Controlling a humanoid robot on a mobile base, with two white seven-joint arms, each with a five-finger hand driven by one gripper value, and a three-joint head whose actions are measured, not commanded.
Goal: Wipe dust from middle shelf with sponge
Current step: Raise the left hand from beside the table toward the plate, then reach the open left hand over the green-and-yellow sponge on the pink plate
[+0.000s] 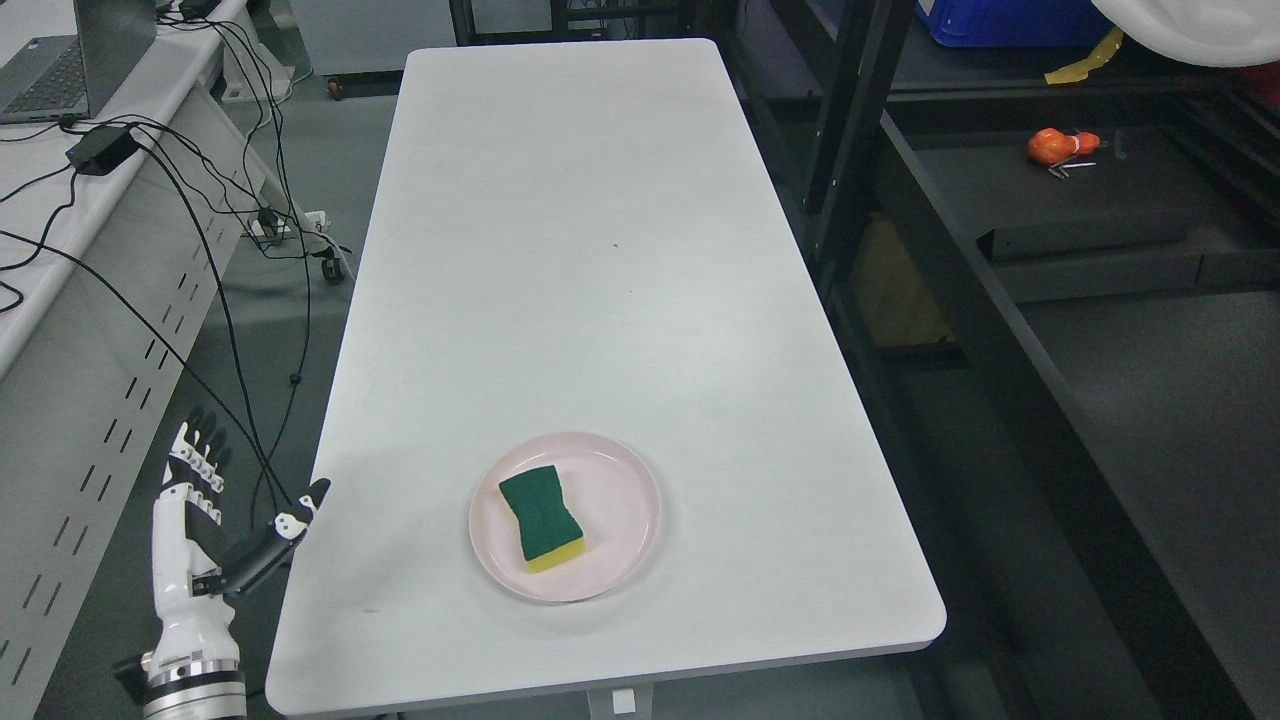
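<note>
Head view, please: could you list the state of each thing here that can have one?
sponge: lying green side up in the plate, untouched
pink plate: upright on the white table, near its front edge
left hand: open, fingers spread, left of the table, holding nothing
laptop: lid open, on the desk at left
orange object: lying on the dark shelf at right

You find no readable text, label, brand, number or sign anywhere in this view. The laptop at the upper left shows its keyboard, but the key markings are too small for you to make out.
</note>
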